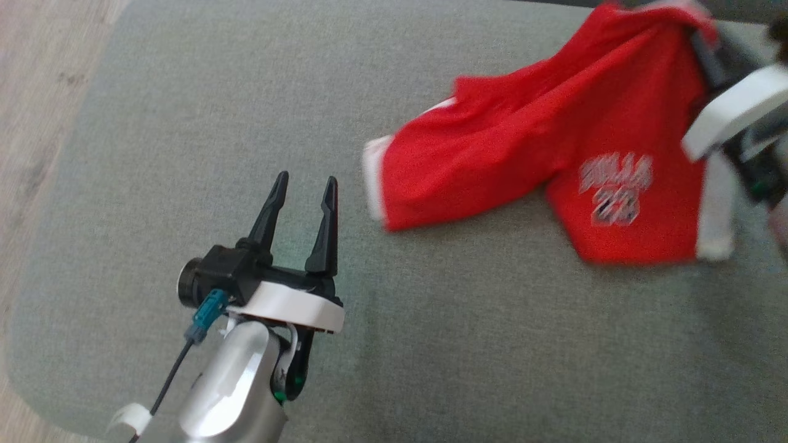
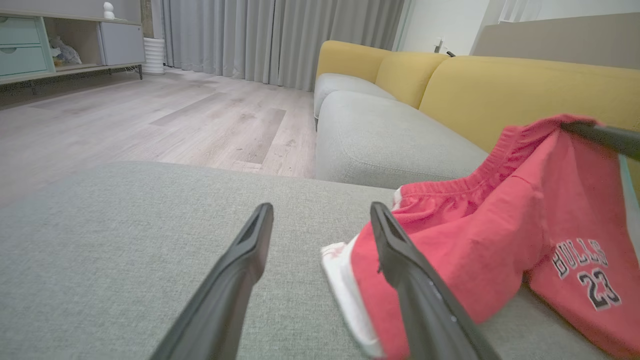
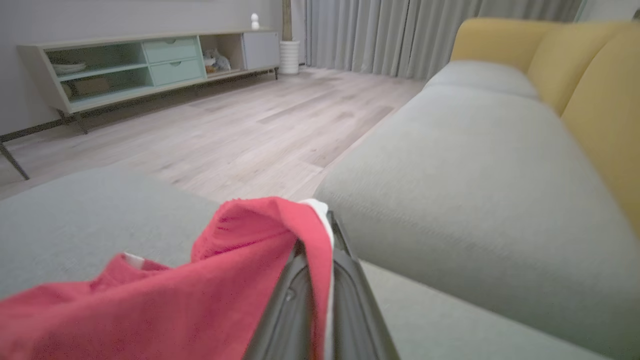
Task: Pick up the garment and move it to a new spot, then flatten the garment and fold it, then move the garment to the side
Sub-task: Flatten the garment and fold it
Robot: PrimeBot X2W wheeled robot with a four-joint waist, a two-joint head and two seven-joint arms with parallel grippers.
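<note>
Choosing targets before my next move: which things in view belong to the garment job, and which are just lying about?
Job: red shorts; right claw, shut on them; left claw, open; grey seat beneath.
Lying about: yellow backrests; sideboard; curtains.

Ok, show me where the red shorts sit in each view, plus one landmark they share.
Head view: red shorts at upper right, print facing up.
Left wrist view: red shorts across the right half.
Right wrist view: red shorts at lower left, pinched in the right claw.
Shared landmark: the grey cushion beneath them.
</note>
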